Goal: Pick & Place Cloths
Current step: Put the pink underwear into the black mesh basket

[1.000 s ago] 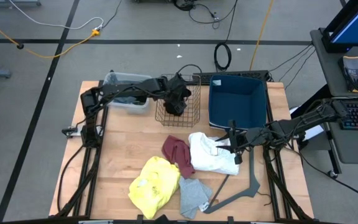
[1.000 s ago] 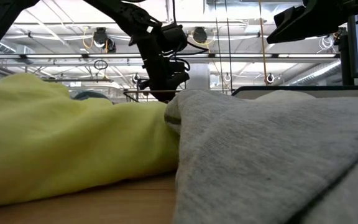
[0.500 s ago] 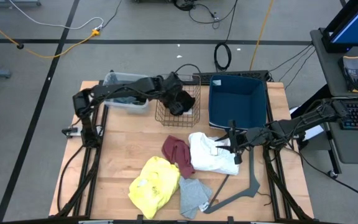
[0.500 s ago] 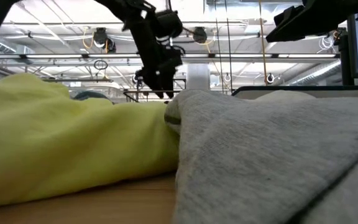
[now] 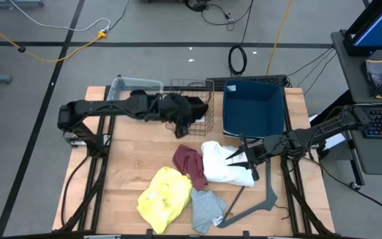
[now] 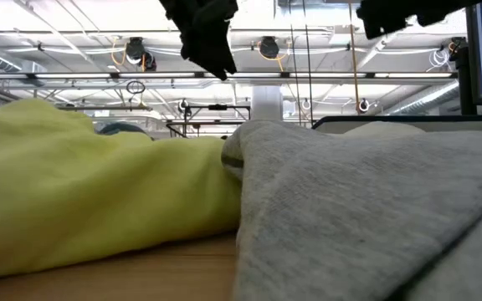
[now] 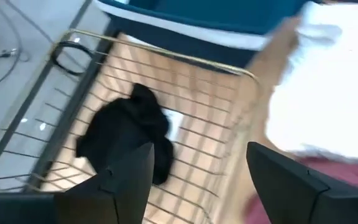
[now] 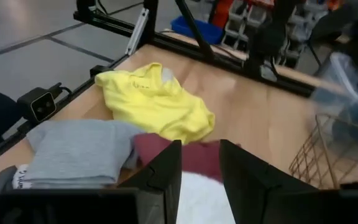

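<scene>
My left gripper (image 7: 197, 180) is open and hangs above the near edge of the wire basket (image 5: 201, 109). The black cloth (image 7: 126, 134) lies bunched on the basket's floor. In the low view this gripper (image 6: 203, 33) is high above the table. My right gripper (image 5: 241, 158) is open and hovers over the white cloth (image 5: 221, 166), which lies on the table beside the maroon cloth (image 5: 190, 162). The yellow cloth (image 5: 164, 192) and a grey cloth (image 5: 207, 207) lie near the table's near edge. From the right wrist I see the yellow cloth (image 8: 157, 102) and the grey cloth (image 8: 79, 152).
A dark blue bin (image 5: 254, 106) stands right of the basket and a clear container (image 5: 134, 85) left of it. A grey angled bar (image 5: 264, 199) lies near the right near corner. Bare wood shows on the table's left half (image 5: 128, 156).
My left gripper has risen out of the wire basket and drawn back toward the table's near edge. The black cloth stays in the basket. My right gripper has shifted slightly toward the white cloth.
</scene>
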You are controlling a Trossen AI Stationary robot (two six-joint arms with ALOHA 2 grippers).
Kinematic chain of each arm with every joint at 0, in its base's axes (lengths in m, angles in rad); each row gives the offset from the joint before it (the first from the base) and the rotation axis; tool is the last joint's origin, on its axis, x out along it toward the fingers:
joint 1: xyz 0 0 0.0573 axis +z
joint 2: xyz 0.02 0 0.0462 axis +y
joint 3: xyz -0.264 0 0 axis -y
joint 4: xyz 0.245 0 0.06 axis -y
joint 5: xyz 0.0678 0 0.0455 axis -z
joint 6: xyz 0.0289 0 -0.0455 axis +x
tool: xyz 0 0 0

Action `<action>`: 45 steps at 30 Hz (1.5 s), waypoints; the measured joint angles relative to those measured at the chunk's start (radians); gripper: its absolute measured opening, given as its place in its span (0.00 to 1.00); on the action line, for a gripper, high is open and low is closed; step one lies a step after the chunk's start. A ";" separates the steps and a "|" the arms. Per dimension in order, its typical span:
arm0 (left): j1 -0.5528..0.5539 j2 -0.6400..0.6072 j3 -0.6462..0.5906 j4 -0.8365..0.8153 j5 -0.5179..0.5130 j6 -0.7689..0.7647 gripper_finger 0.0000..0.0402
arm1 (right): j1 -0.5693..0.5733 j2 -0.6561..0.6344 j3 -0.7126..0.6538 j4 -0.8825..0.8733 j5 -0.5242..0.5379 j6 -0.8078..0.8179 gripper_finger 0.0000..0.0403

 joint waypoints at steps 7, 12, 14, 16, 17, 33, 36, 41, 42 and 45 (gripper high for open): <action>-0.062 -0.130 -0.221 0.159 -0.001 -0.042 0.59 | 0.000 0.089 0.000 0.097 -0.021 -0.046 0.25; -0.090 -0.260 -0.376 0.245 -0.006 -0.080 0.56 | 0.000 0.175 0.000 0.194 -0.021 -0.073 0.25; -0.109 -0.311 -0.435 0.303 -0.006 -0.086 0.55 | 0.000 0.206 0.000 0.225 -0.021 -0.085 0.25; -0.126 -0.366 -0.502 0.339 -0.006 -0.093 0.54 | 0.000 0.241 0.001 0.275 -0.021 -0.095 0.25; -0.136 -0.391 -0.533 0.368 -0.007 -0.095 0.54 | 0.000 0.253 0.001 0.283 -0.021 -0.096 0.25; -0.273 -0.717 -0.855 0.492 -0.171 -0.199 0.54 | -0.005 0.443 0.066 0.363 0.040 -0.062 0.45; -0.302 -0.738 -0.874 0.490 -0.209 -0.199 0.54 | -0.006 0.492 0.119 0.325 0.042 -0.066 0.51; -0.350 -0.754 -0.902 0.490 -0.240 -0.201 0.54 | -0.013 0.583 0.232 0.165 0.136 -0.073 0.58; -0.358 -0.754 -0.906 0.493 -0.240 -0.202 0.54 | -0.017 0.601 0.254 0.141 0.145 -0.078 0.59; -0.388 -0.757 -0.914 0.491 -0.240 -0.205 0.54 | -0.026 0.640 0.302 0.113 0.142 -0.090 0.62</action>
